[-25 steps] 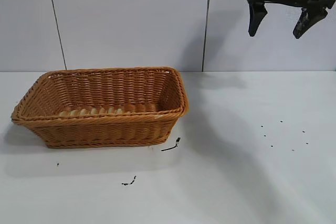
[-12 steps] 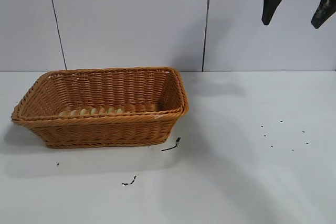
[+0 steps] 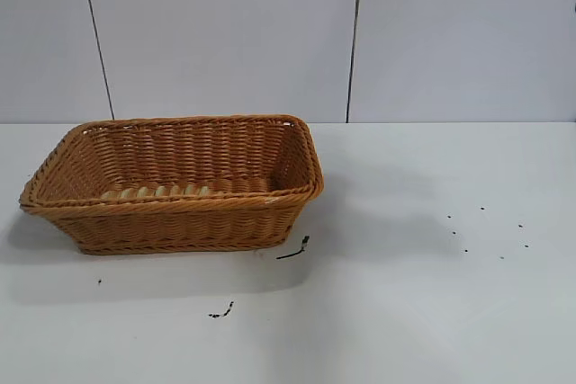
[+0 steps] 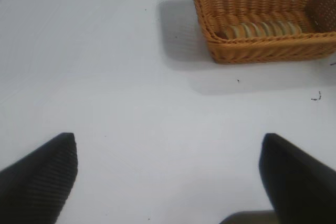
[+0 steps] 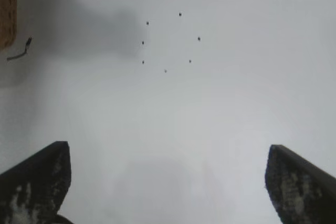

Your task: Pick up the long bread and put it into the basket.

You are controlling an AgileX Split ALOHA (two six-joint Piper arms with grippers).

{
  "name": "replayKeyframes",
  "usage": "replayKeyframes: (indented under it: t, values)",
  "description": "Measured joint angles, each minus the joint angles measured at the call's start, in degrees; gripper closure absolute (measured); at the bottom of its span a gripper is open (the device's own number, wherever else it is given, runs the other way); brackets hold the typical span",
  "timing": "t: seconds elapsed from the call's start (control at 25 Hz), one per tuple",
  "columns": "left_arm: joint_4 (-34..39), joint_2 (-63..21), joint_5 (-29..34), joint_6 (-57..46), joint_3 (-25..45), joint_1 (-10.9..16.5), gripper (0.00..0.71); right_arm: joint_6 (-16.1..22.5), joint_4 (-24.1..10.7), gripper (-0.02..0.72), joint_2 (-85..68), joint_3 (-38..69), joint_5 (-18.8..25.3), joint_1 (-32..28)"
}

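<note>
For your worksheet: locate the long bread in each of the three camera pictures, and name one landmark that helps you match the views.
Exterior view: the long bread lies inside the basket, along its near wall, left of centre.
Left wrist view: the bread shows in the basket at upper right.
Right wrist view: not in it; only a sliver of the basket at the left edge.
Shared landmark: the basket's braided rim.

The right gripper (image 5: 167,182) is being held above the table with its two dark fingers (image 5: 35,179) spread wide and nothing between them. The left gripper (image 4: 168,177) is being held over the table too, fingers (image 4: 39,177) parted and empty.
</note>
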Motion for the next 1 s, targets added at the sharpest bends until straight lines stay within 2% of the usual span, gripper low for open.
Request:
replayKeyframes:
  t: [0.12, 0.36, 0.48, 0.68, 1.0]
  values:
    - [0.0, 0.0, 0.0, 0.0, 0.0, 0.0, 0.017, -0.1, 0.0, 0.014, -8.4, 8.8, -2.7, 0.0]
    - [0.0, 0.0, 0.0, 0.0, 0.0, 0.0, 0.017, -0.7, 0.7, 0.014, -26.1, 20.3, -3.3, 0.0]
    - [0.0, 0.0, 0.0, 0.0, 0.0, 0.0, 0.017, -0.5, 0.9, 0.014, -34.5, 21.5, -5.2, 0.0]
    - [0.0, 0.0, 0.0, 0.0, 0.0, 0.0, 0.017, 3.0, -1.3, 0.014, -44.5, 21.6, -5.5, 0.0]
    - [0.0, 0.0, 0.0, 0.0, 0.0, 0.0, 0.017, 3.2, -1.5, 0.014, -52.5, 21.8, -5.5, 0.0]
